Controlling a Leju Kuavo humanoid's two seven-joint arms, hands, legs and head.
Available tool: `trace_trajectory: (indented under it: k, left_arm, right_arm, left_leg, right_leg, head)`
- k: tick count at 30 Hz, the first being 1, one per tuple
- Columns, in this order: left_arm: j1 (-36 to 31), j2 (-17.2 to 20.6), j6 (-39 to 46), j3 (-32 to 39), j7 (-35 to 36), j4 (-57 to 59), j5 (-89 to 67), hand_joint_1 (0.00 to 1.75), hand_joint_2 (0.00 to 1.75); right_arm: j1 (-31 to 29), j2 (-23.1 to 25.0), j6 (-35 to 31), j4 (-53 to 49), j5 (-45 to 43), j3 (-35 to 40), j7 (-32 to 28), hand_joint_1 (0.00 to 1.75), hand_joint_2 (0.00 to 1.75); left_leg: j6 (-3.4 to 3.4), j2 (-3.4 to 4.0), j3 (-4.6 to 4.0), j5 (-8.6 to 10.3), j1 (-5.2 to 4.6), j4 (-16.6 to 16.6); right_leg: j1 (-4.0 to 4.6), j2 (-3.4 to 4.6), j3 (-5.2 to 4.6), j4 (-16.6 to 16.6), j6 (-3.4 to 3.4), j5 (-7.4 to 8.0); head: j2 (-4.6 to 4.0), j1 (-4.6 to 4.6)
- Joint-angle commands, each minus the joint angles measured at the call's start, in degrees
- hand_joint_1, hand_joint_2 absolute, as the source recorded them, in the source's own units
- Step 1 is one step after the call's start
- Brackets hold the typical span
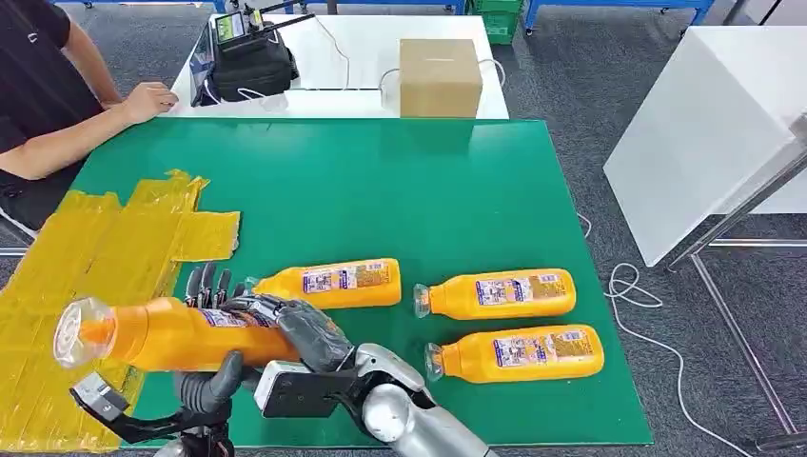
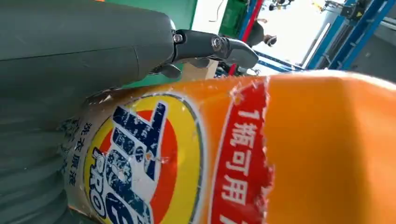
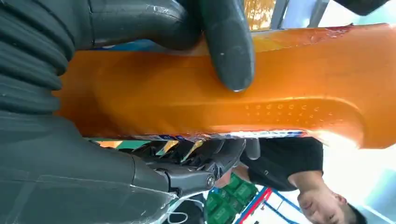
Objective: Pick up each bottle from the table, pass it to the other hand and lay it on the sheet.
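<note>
My right hand (image 1: 306, 335) grips the base end of an orange bottle (image 1: 176, 333), held level above the table's front left corner with its clear cap (image 1: 78, 331) pointing left. The right wrist view has the thumb (image 3: 227, 46) pressed across the bottle's body (image 3: 280, 98). My left hand (image 1: 207, 328) is around the bottle's middle. Its fingers (image 1: 205, 283) stand straight behind the bottle and its thumb (image 1: 221, 374) is below. In the left wrist view a finger (image 2: 210, 45) stretches above the label (image 2: 140, 163) with a gap. Three more orange bottles (image 1: 328, 284) (image 1: 497, 293) (image 1: 519, 354) lie on the green table (image 1: 381, 190).
The yellow sheet (image 1: 95, 257) covers the table's left side, under the held bottle's cap. A person sits at the far left with a hand (image 1: 147, 100) on the table's corner. A cardboard box (image 1: 439, 76) and a black bag (image 1: 249, 67) stand on the white table behind.
</note>
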Motion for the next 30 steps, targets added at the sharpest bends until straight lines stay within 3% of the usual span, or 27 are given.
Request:
trace_trajectory:
  k: [1,6,7,8,11,14,15,30]
  left_arm:
    - [-3.2,0.2,0.4,1.7,0.9,3.3,-0.4,0.00,1.75]
    - [-3.4,-0.4,0.1,1.9,0.8,3.5,-0.6,0.00,1.75]
    - [-3.4,-0.4,0.0,1.7,0.8,3.5,-0.5,0.23,1.75]
    - [-3.4,-0.4,-0.1,1.8,0.6,3.5,-0.3,1.75,1.75]
    - [-3.3,-0.4,-0.2,1.8,0.5,3.4,-0.2,1.75,1.75]
    - [-3.2,-0.3,-0.5,1.7,0.4,3.3,0.0,1.75,1.75]
    - [-3.2,-0.3,-0.5,1.7,0.4,3.3,0.0,1.75,1.75]
    - [-3.5,-0.1,-0.8,1.4,0.1,3.3,0.2,1.75,1.75]
  right_arm:
    - [-1.4,0.3,1.8,3.5,0.0,8.5,-1.2,1.75,1.75]
    - [-0.8,-1.2,0.4,1.8,-1.6,8.0,-0.1,1.75,1.75]
    - [-0.8,-1.2,0.3,2.0,-1.7,8.0,-0.1,1.75,1.75]
    - [-0.8,-1.2,0.3,2.1,-1.8,8.0,-0.1,1.75,1.75]
    - [-0.9,-1.1,0.2,2.2,-1.8,8.1,0.0,1.75,1.75]
    - [-0.7,-1.2,-0.1,2.1,-1.9,8.0,0.1,1.75,1.75]
    - [-0.7,-1.2,-0.1,2.1,-1.9,8.0,0.1,1.75,1.75]
    - [-0.6,-1.7,-0.8,2.6,-1.6,7.6,0.2,1.75,1.75]
  left_leg:
    - [-0.10,-0.01,0.24,-0.02,-0.04,-0.1]
    - [-0.05,-0.09,0.10,0.01,-0.01,-0.1]
    - [-0.09,-0.11,0.21,0.00,-0.02,-0.1]
    - [-0.11,-0.13,0.30,-0.01,-0.05,-0.2]
    - [-0.09,-0.10,0.26,-0.01,-0.04,-0.1]
    - [-0.25,-0.05,0.76,-0.08,-0.15,-0.4]
    - [-0.07,-0.08,0.18,-0.01,-0.01,-0.1]
    - [-0.09,-0.13,0.25,0.00,-0.04,-0.1]
  right_leg:
    - [-0.05,-0.08,0.23,-0.1,0.01,-0.04]
    - [-0.01,-0.12,0.04,-0.1,0.01,-0.02]
    - [-0.03,-0.17,0.11,-0.1,0.01,-0.04]
    - [-0.05,-0.21,0.17,-0.1,0.01,-0.07]
    - [-0.04,-0.17,0.12,-0.1,0.02,-0.06]
    - [-0.16,-0.24,0.58,-0.3,0.03,-0.14]
    - [-0.02,-0.15,0.07,-0.1,0.02,-0.04]
    - [-0.05,-0.21,-0.27,-0.1,0.01,-0.07]
  head:
    - [0.00,-0.02]
    - [0.00,0.00]
    - [0.00,0.00]
    - [0.00,-0.02]
    - [0.00,0.00]
    - [0.00,-0.02]
    - [0.00,-0.02]
    - [0.00,-0.02]
